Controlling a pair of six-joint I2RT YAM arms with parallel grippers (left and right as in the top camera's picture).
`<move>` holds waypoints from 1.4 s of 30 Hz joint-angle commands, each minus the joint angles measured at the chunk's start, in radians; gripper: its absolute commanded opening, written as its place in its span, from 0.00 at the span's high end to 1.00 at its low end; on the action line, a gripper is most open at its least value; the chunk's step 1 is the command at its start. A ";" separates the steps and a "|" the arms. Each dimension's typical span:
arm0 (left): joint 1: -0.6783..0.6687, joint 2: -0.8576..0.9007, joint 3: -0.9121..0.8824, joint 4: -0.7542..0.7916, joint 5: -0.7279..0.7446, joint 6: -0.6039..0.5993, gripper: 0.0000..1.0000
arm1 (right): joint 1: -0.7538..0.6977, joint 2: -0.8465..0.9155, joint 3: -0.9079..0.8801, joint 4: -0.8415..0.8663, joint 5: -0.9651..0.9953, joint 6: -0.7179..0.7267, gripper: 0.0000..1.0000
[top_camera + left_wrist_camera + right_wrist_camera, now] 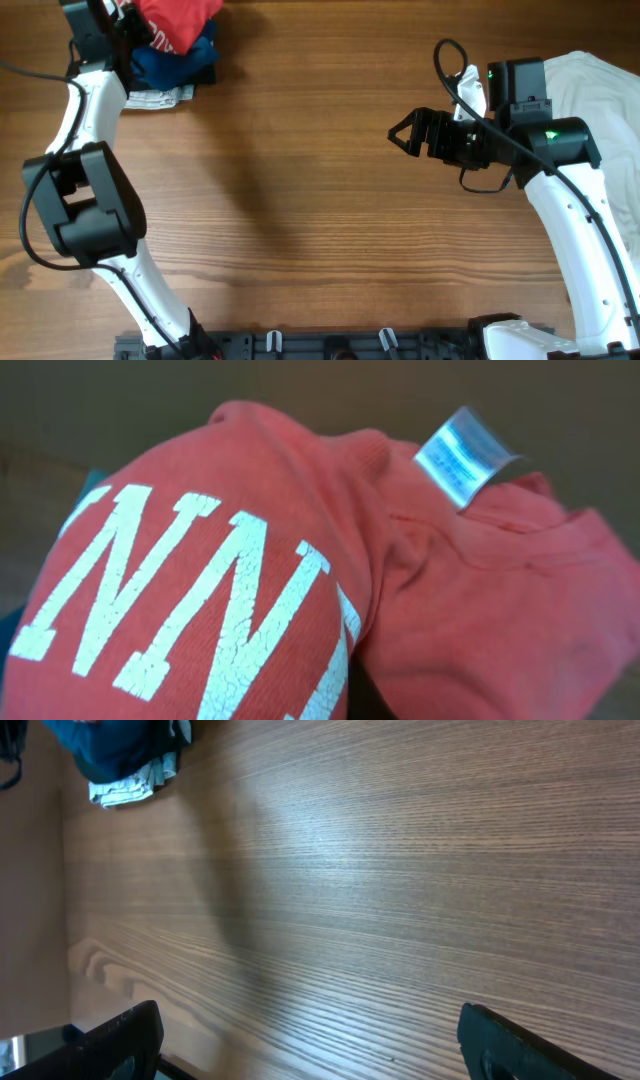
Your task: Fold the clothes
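A red T-shirt point(178, 20) with white lettering is bunched at the table's far left corner. It fills the left wrist view point(250, 590), where its white neck label point(462, 455) sticks up. My left gripper point(135, 22) is at its left edge, shut on the cloth; the fingers themselves are hidden. A white shirt point(600, 90) lies at the far right, partly under my right arm. To its left my right gripper point(400, 135) hovers over bare wood, pointing left. It is open wide point(310, 1030), with nothing between its fingers point(120, 1040).
A dark blue garment point(180, 62) lies under the red T-shirt, and a pale striped cloth point(155, 97) pokes out beneath it; both also show in the right wrist view, the blue garment point(110, 750) at top left. A black rail point(330, 345) runs along the near edge.
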 commanded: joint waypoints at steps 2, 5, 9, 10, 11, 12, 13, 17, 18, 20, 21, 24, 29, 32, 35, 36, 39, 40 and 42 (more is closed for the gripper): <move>0.023 -0.036 0.019 -0.068 -0.130 -0.106 0.96 | -0.003 -0.008 -0.006 -0.018 0.002 0.003 0.05; 0.022 -0.085 0.019 -0.131 -0.146 -0.106 0.96 | -0.003 -0.008 -0.006 -0.023 0.002 0.003 0.05; 0.018 -0.141 0.019 -0.220 -0.146 -0.177 0.96 | -0.003 -0.008 -0.006 -0.027 0.002 0.002 0.05; 0.018 -0.142 0.019 -0.240 -0.147 -0.181 0.95 | -0.003 -0.008 -0.006 -0.032 0.002 0.000 0.05; 0.018 -0.142 0.019 -0.266 -0.156 -0.187 0.94 | -0.003 -0.008 -0.006 -0.035 0.002 0.000 0.05; 0.018 -0.142 0.019 -0.296 -0.170 -0.204 0.92 | -0.003 -0.008 -0.006 -0.035 0.002 -0.004 0.05; 0.018 -0.140 0.019 -0.318 -0.172 -0.203 0.78 | -0.003 -0.008 -0.006 -0.035 0.002 -0.008 0.05; 0.019 -0.138 0.019 -0.317 -0.172 -0.203 0.35 | -0.003 -0.008 -0.006 -0.050 0.001 -0.018 0.05; 0.019 -0.138 0.019 -0.318 -0.172 -0.196 0.30 | -0.003 -0.008 -0.006 -0.054 0.001 -0.023 0.05; 0.018 -0.152 0.019 -0.349 -0.172 -0.163 0.23 | -0.003 -0.008 -0.006 -0.060 0.001 -0.022 0.04; 0.017 -0.171 0.019 -0.380 -0.172 -0.161 0.21 | -0.003 -0.008 -0.006 -0.062 -0.003 -0.023 0.04; 0.008 -0.245 0.019 -0.480 -0.172 -0.162 0.19 | -0.003 -0.008 -0.006 -0.061 -0.002 -0.025 0.04; 0.000 -0.349 0.019 -0.578 -0.172 -0.170 0.13 | -0.003 -0.008 -0.006 -0.054 -0.022 -0.026 0.04; -0.016 -0.371 0.019 -0.522 -0.172 -0.171 0.68 | -0.003 -0.008 -0.006 -0.053 -0.021 -0.040 0.04; -0.032 -0.354 0.019 -0.205 -0.172 -0.160 0.96 | -0.003 -0.008 -0.006 -0.054 -0.021 -0.077 0.03; -0.034 -0.328 0.019 -0.072 -0.172 -0.141 0.96 | -0.003 -0.008 -0.006 -0.054 -0.021 -0.077 0.04; -0.035 -0.227 0.019 0.146 -0.159 -0.143 0.96 | -0.003 -0.008 -0.006 -0.052 -0.021 -0.078 0.03; -0.039 -0.189 0.019 0.177 -0.155 -0.142 0.96 | -0.003 -0.008 -0.006 -0.053 -0.020 -0.078 0.03; -0.046 -0.103 0.019 0.221 -0.138 -0.142 0.96 | -0.003 -0.008 -0.006 -0.054 -0.020 -0.078 0.03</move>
